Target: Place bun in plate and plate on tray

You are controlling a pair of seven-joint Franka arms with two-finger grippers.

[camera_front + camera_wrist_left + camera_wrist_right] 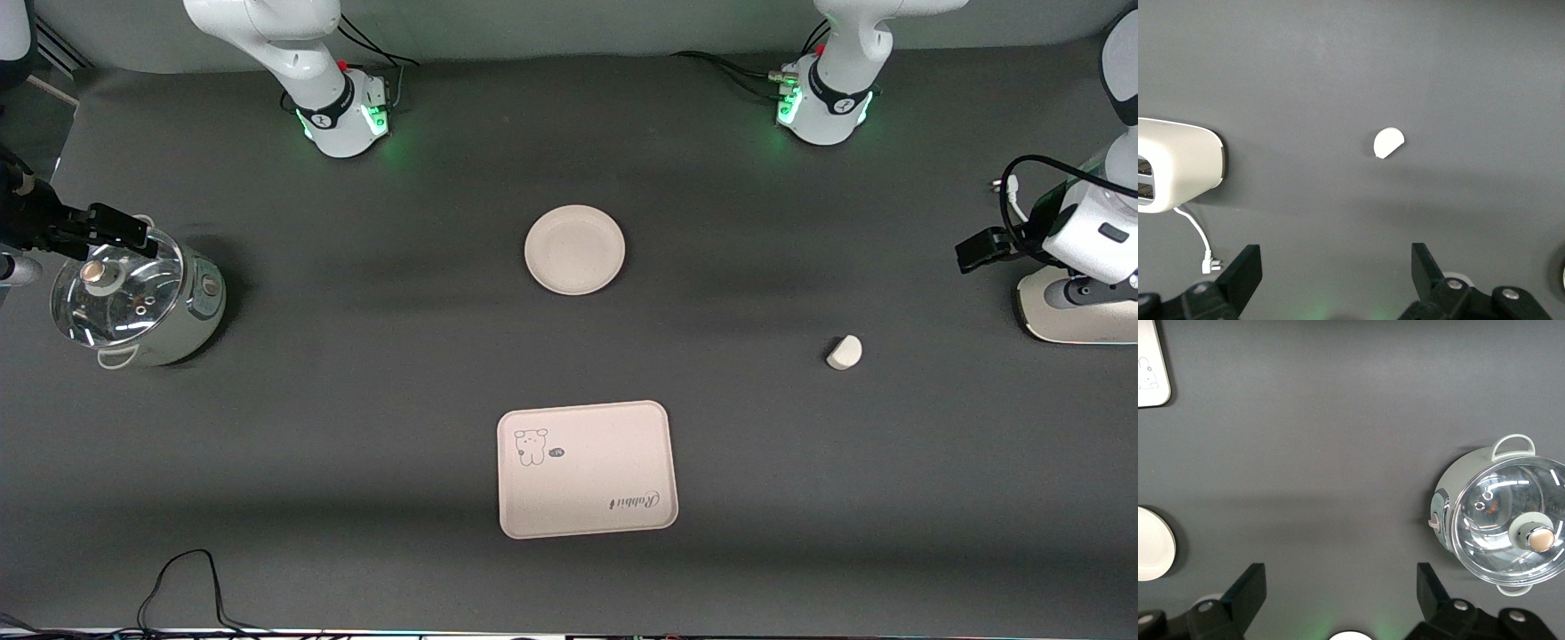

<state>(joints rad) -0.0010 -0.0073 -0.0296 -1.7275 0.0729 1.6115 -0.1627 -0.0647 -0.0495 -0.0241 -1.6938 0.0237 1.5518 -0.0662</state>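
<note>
Opening step, nothing grasped: the small off-white half-round bun [845, 352] lies toward the left arm's end of the dark counter [356, 373], well apart from the round cream plate [574, 249]; the cream rectangular tray [587, 468] lies nearer the camera. Left end effector [1331, 280] and right end effector [1341, 597] hover wide, empty. Next, probably, the left descends onto the bun.

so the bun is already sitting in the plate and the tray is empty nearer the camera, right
Not quite: the bun lies on the bare table toward the left arm's end, apart from the plate, which is empty. The front view shows it. The tray is indeed empty and nearer the camera.
</note>
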